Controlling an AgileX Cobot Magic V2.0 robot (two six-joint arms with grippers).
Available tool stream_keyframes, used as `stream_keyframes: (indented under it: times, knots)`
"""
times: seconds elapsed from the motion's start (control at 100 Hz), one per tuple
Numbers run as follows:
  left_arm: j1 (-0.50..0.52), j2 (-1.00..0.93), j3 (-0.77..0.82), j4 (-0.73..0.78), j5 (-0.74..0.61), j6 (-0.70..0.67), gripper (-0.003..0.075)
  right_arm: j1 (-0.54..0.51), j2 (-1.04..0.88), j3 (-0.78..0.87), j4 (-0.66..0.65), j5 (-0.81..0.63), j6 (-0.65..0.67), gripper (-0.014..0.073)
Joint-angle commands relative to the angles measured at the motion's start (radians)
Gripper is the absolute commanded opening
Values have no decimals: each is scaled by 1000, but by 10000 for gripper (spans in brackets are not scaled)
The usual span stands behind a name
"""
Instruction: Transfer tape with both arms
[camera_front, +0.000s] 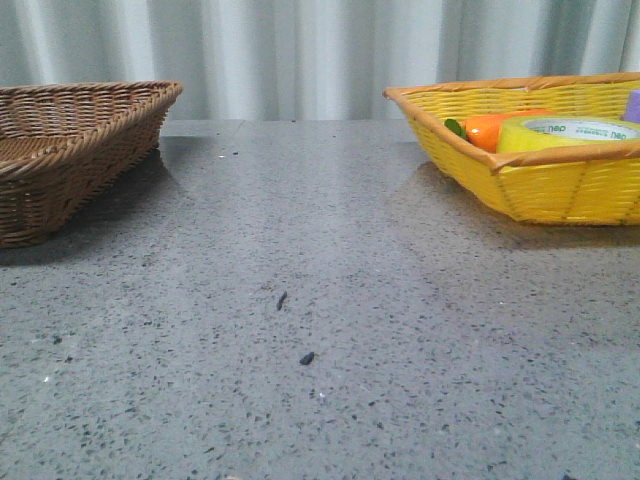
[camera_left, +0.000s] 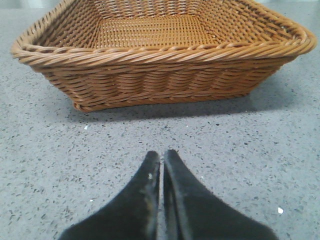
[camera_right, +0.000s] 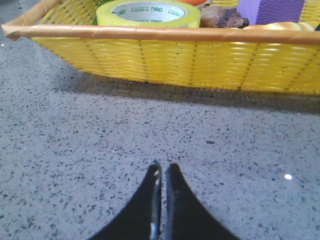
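The yellow tape roll (camera_front: 570, 135) with its white printed core lies in the yellow basket (camera_front: 560, 190) at the right. It also shows in the right wrist view (camera_right: 148, 14), inside that basket (camera_right: 175, 60). My right gripper (camera_right: 163, 168) is shut and empty over the table, short of the basket's near wall. My left gripper (camera_left: 161, 155) is shut and empty over the table in front of the brown wicker basket (camera_left: 160, 75). Neither gripper shows in the front view.
The brown wicker basket (camera_front: 70, 150) stands at the left and looks empty. The yellow basket also holds an orange carrot toy (camera_front: 495, 128), a purple block (camera_right: 270, 10) and a brown object (camera_right: 222, 17). Grey speckled table (camera_front: 320, 330) lies between the baskets.
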Motion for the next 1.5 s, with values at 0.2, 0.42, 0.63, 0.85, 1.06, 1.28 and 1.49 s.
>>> stream_keyframes:
  times: [0.2, 0.42, 0.63, 0.85, 1.06, 1.28, 1.49]
  knots:
    - [4, -29, 8, 0, -64, -10, -20, -6, -20, 22, -11, -13, -12, -62]
    - [4, -29, 8, 0, -64, -10, -20, -6, -20, 22, -11, -13, -12, -62]
    - [4, -29, 8, 0, -64, -10, -20, -6, -20, 22, -11, -11, -12, -62]
    - [4, -29, 8, 0, -64, -10, -20, -6, -20, 22, -11, -9, -12, -62]
    - [4, -29, 8, 0, -64, -10, -20, -6, -20, 22, -11, -9, -12, -62]
    - [4, -29, 8, 0, -64, -10, -20, -6, -20, 22, -11, -11, -12, -62]
    - [4, -29, 8, 0, -64, -10, -20, -6, -20, 22, -11, -54, -12, -62]
